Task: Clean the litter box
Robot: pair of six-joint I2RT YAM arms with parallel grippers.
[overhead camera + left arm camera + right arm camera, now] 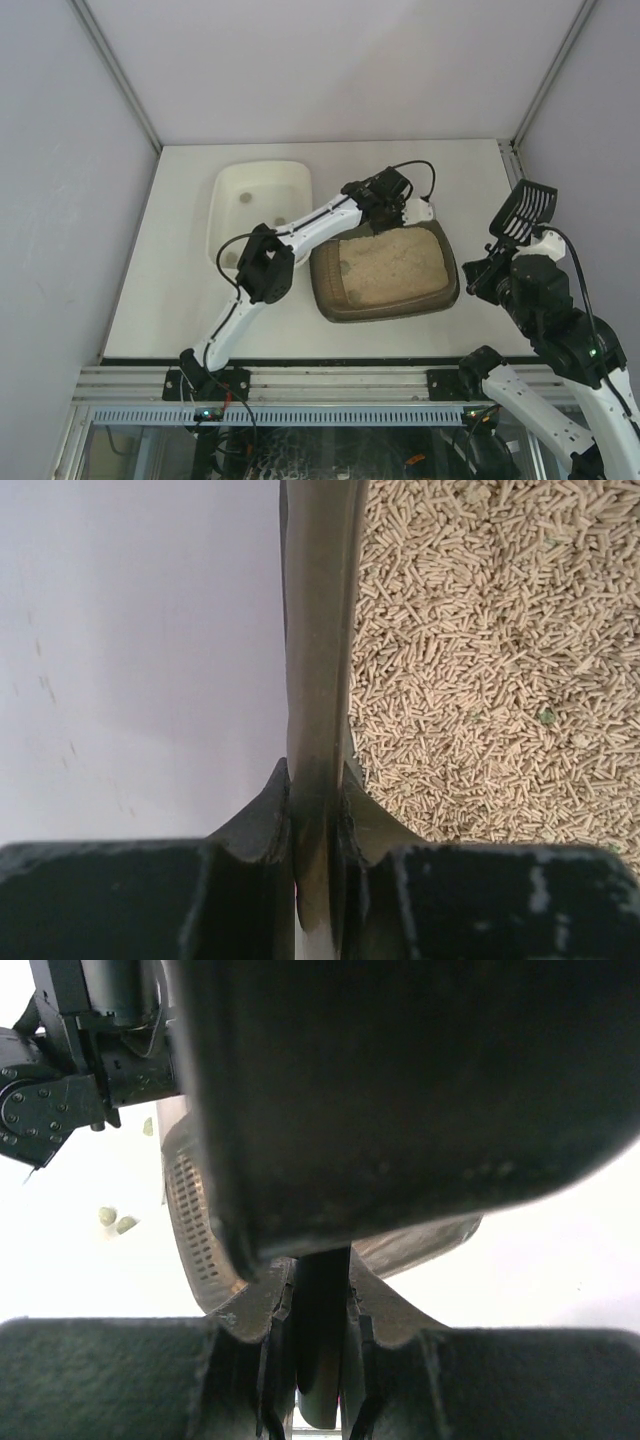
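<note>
a white rectangular plastic tub [262, 168] sits at 10 o'clock on the white table [170, 290] in the top view. to its right the left gripper [408, 214] reaches the dark brown translucent rounded-rectangular plastic litter box [328, 282]. the box lies mid-table with its long axis running 9 to 3 o'clock, and the fingers are closed on its far rim at 12 o'clock. the left wrist view shows what the top view cannot: the rim is pinched between both pads, with bare table at 9 o'clock of it and tan pellet litter [480, 650] at 3 o'clock. further right, at 3 o'clock of the box and well apart from it, the right gripper [320, 1345] is clamped on the handle of a small black slotted plastic scoop [525, 208], its head pointing to 12 o'clock. only that arm's wrist view shows the grip plainly. the right arm is the nearer one. the scoop, i judge, must travel toward 9 o'clock and down to reach the litter.
</note>
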